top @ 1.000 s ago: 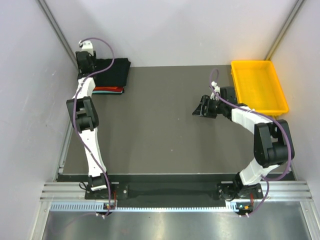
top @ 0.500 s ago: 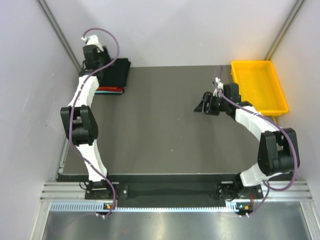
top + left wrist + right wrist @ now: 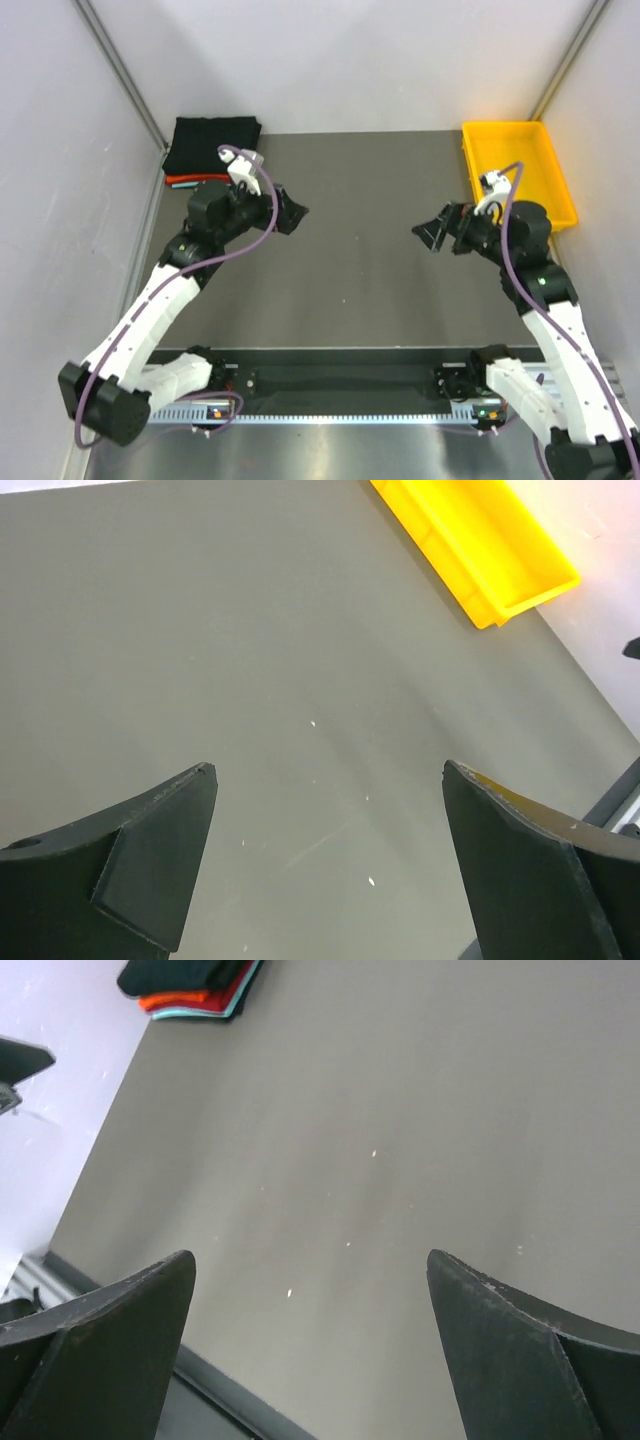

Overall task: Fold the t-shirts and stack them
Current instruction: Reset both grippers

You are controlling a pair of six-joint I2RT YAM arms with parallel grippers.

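- The black t-shirt [image 3: 212, 140] lies folded at the upper left of the overhead view, tight against the wall in the table's far corner. It sits on top of two other folded shirts and covers most of them.
- Under it an orange-red t-shirt [image 3: 188, 180] shows as a thin strip along the pile's lower edge. In the right wrist view a teal t-shirt [image 3: 200, 1016] shows at the very bottom as an even thinner line.
- The left gripper [image 3: 290, 212] hangs left of centre in the overhead view, just below and to the right of the pile but apart from it, and it points toward mid-frame. In its own camera the two dark fingers stand far apart at the lower corners with only bare table between them — it holds nothing.
- The right gripper [image 3: 433, 231] hangs right of centre and points left toward the other one. Its fingers are spread just as wide, and there is nothing in its grasp either.
- A yellow tray [image 3: 530, 160] sits in the upper right of the overhead view, just above the right gripper's arm.
- The table [image 3: 350, 270] is flat grey — a few pale specks show on it in the wrist views.
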